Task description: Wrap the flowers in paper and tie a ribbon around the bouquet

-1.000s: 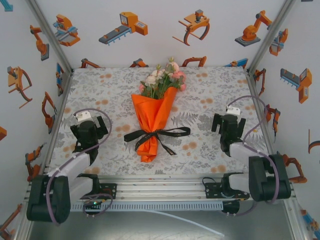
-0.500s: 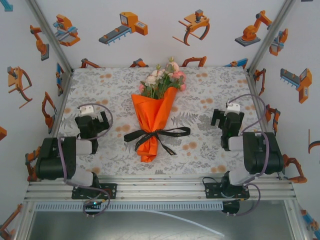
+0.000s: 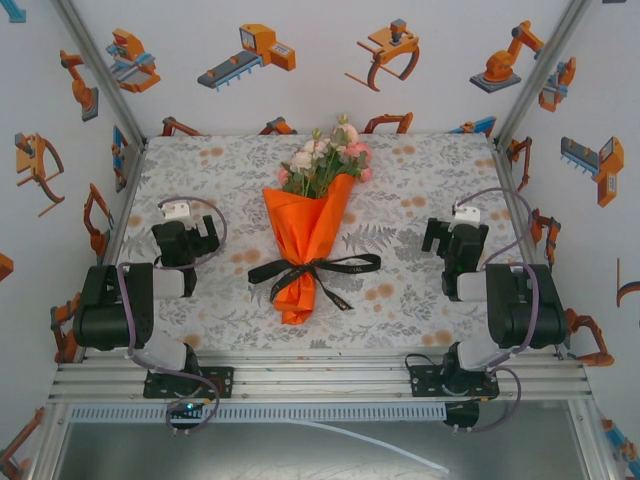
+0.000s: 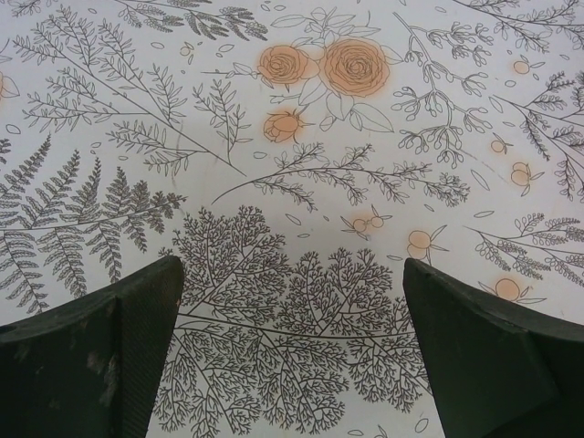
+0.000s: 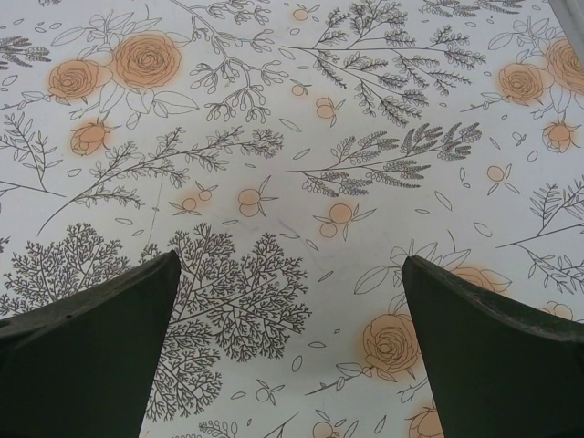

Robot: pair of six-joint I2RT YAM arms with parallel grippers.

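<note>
The left gripper [image 3: 187, 240] hangs over the left part of the tablecloth [image 3: 220, 170], well apart from the bouquet [image 3: 308, 230]. Its jaws are spread wide with nothing between them. In the left wrist view, the left gripper [image 4: 290, 265] shows 2 dark fingers [image 4: 100, 347] at the bottom corners, with bare cloth printed with grey ferns and orange roses between them.

In the middle of the table the bouquet lies flat, its wide rim toward the far wall and its narrow tip toward the arms. The flowers [image 3: 325, 160], pink, white and peach with green leaves, stick out past the rim of the orange paper [image 3: 300, 215]. The black ribbon [image 3: 315, 268] is tied in a bow around the narrow lower part of the cone, its tails spreading to both sides.

The right gripper [image 3: 455, 238] hangs to the right of the bouquet, also well apart from it. Its jaws are equally wide and empty. The right wrist view shows the right gripper [image 5: 290, 260] over bare printed cloth.
</note>
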